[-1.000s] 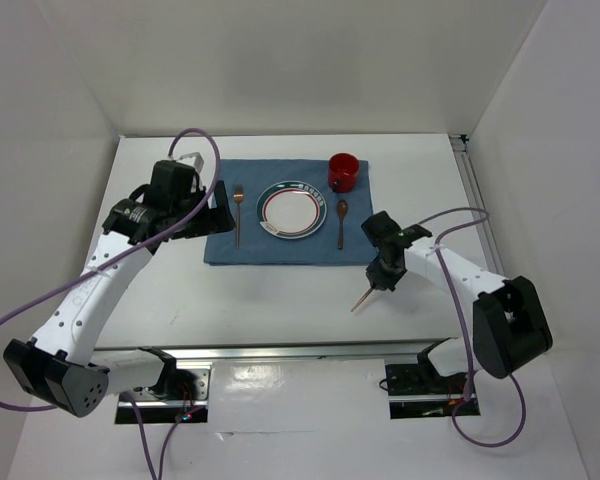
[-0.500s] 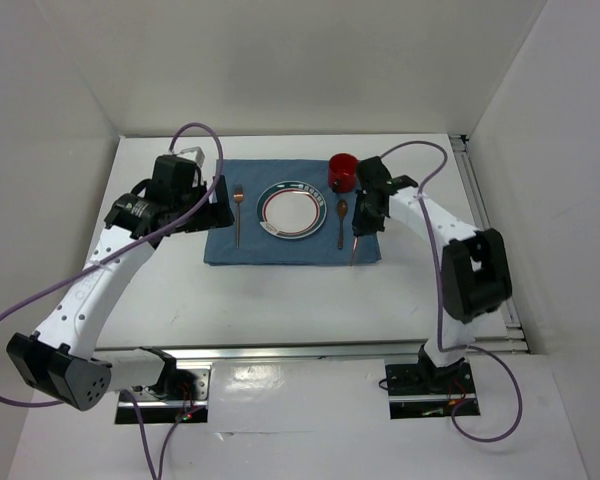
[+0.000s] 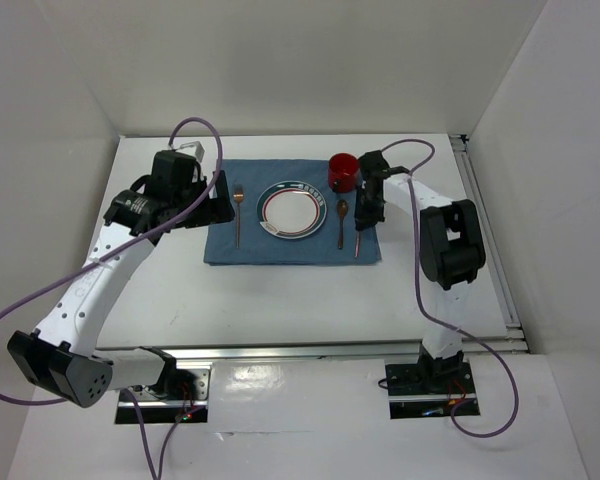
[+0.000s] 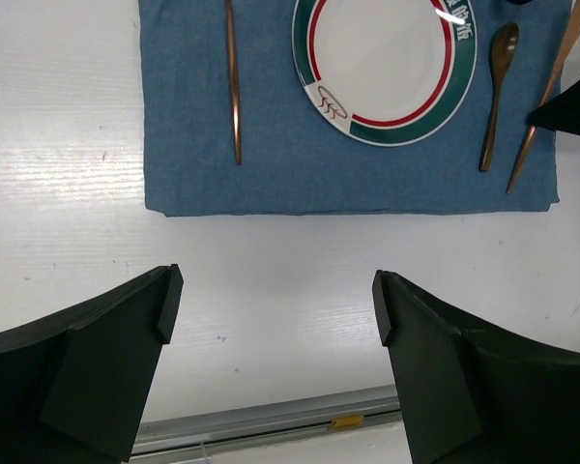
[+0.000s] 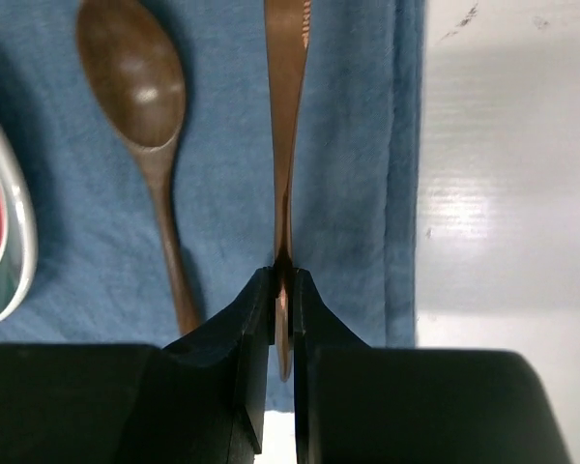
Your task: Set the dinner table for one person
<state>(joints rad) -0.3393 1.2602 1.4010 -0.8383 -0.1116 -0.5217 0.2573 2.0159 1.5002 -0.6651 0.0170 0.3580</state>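
The dinner table [image 3: 280, 300] is a white top with a blue placemat [image 3: 220, 245] on it. On the mat lie a copper fork [image 3: 238, 215], a green and red rimmed plate [image 3: 292, 209], a brown spoon [image 3: 341, 222] and a red cup [image 3: 343, 171]. My right gripper [image 3: 363, 215] is shut on a copper knife [image 5: 286, 116], held along the mat's right strip, just right of the spoon [image 5: 140, 87]. My left gripper [image 3: 212, 208] is open and empty by the mat's left edge; its fingers [image 4: 126, 329] frame bare table.
The aluminium rail [image 4: 271, 425] runs along the near table edge. White walls close in the back and both sides. The bare tabletop [image 5: 503, 193] lies right of the mat's edge. The right arm's cable arches to the right of the cup.
My right arm has swung from the front of the table up over the mat's right side, carrying the knife beside the spoon. My left arm has barely moved.
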